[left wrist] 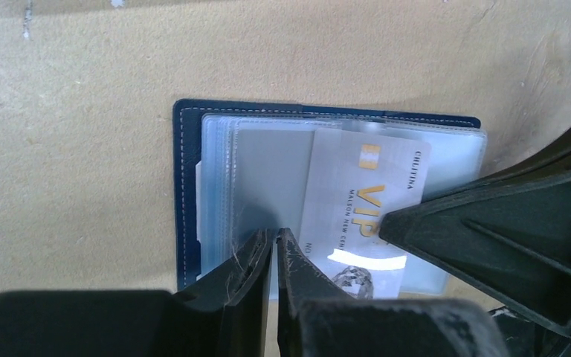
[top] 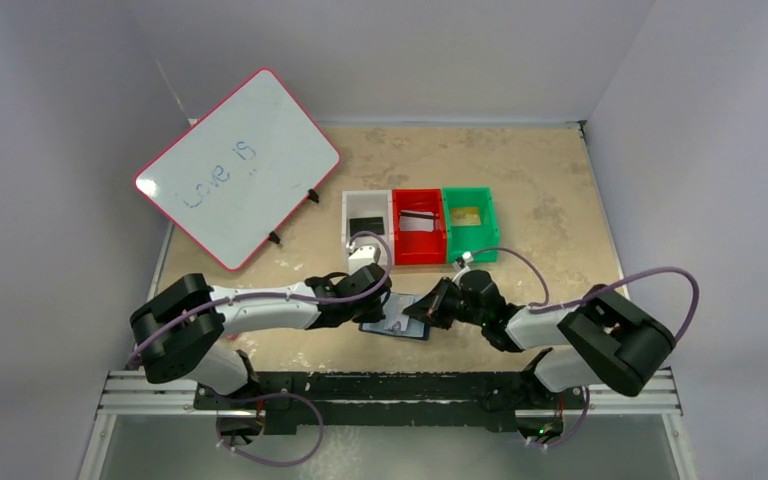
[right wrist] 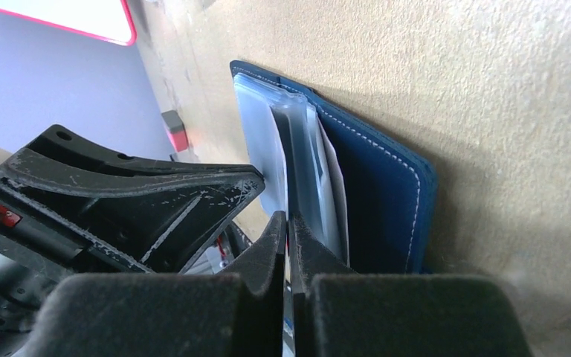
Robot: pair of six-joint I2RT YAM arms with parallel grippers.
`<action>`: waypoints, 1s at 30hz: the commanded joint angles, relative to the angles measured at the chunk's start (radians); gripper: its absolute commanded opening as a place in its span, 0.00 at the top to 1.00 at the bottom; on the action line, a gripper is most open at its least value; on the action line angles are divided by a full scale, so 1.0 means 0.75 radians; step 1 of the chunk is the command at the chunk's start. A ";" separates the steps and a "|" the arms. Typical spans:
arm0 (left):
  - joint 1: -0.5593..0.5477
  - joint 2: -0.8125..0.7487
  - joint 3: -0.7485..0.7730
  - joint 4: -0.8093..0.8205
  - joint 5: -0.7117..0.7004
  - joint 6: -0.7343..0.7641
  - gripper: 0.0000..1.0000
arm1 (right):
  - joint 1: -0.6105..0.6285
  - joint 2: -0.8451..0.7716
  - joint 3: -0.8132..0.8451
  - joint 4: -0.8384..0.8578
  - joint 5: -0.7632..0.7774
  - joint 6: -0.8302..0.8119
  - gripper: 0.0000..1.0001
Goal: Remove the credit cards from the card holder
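Three bins (top: pixel 419 226) behind card holder (top: pixel 396 325); left end effector (left wrist: pixel 271 245) clenched on sleeve, right end effector (right wrist: pixel 290 230) clenched on sleeve.

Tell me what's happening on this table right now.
Two robot arms are working on an open navy card holder lying near the table's front edge. The left gripper and right gripper are both pinched shut at its clear sleeves. A silver VIP card is still tucked inside. Behind them, the white bin, red bin and green bin each already hold a card.

One card holder (top: pixel 396 325), three bins (top: pixel 419 226), one whiteboard (top: pixel 237 165), two pincers (top: pixel 398 312).
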 commanded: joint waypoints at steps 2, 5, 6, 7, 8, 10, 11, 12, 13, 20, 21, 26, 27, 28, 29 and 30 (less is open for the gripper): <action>-0.008 -0.062 -0.025 -0.073 -0.097 -0.071 0.92 | -0.007 -0.169 0.063 -0.319 0.102 -0.060 1.00; -0.007 -0.089 -0.020 -0.061 -0.115 -0.083 0.92 | -0.007 -0.270 0.072 -0.405 0.145 -0.079 1.00; -0.008 -0.094 -0.016 -0.058 -0.118 -0.083 0.92 | -0.007 -0.309 0.073 -0.417 0.154 -0.093 1.00; -0.008 -0.098 -0.015 -0.056 -0.119 -0.082 0.92 | -0.007 -0.327 0.076 -0.430 0.157 -0.107 1.00; -0.009 -0.104 -0.010 -0.054 -0.120 -0.080 0.92 | -0.007 -0.361 0.079 -0.448 0.158 -0.125 1.00; -0.008 -0.111 -0.003 -0.051 -0.119 -0.071 0.90 | -0.007 -0.417 0.088 -0.483 0.170 -0.152 1.00; -0.009 -0.114 0.000 -0.048 -0.119 -0.068 0.89 | -0.007 -0.440 0.092 -0.495 0.179 -0.166 1.00; -0.008 -0.118 0.002 -0.045 -0.117 -0.067 0.89 | -0.007 -0.469 0.097 -0.513 0.187 -0.174 1.00; -0.007 -0.122 0.005 -0.040 -0.114 -0.066 0.88 | -0.007 -0.493 0.106 -0.542 0.202 -0.184 1.00; -0.008 -0.157 0.012 -0.032 -0.092 -0.054 0.86 | -0.007 -0.648 0.187 -0.769 0.322 -0.270 1.00; -0.008 -0.165 0.014 -0.034 -0.094 -0.052 0.85 | -0.007 -0.667 0.195 -0.781 0.333 -0.285 1.00; -0.007 -0.206 0.012 -0.037 -0.136 -0.058 0.83 | -0.007 -0.743 0.212 -0.780 0.381 -0.352 1.00; -0.008 -0.216 0.012 -0.038 -0.148 -0.059 0.83 | -0.007 -0.750 0.212 -0.761 0.385 -0.374 1.00; -0.008 -0.228 0.011 -0.041 -0.161 -0.061 0.83 | -0.007 -0.756 0.212 -0.747 0.391 -0.394 1.00; -0.008 -0.244 0.010 -0.048 -0.179 -0.063 0.83 | -0.007 -0.757 0.215 -0.738 0.401 -0.417 1.00; -0.008 -0.263 0.009 -0.059 -0.202 -0.064 0.82 | -0.007 -0.761 0.220 -0.732 0.407 -0.448 1.00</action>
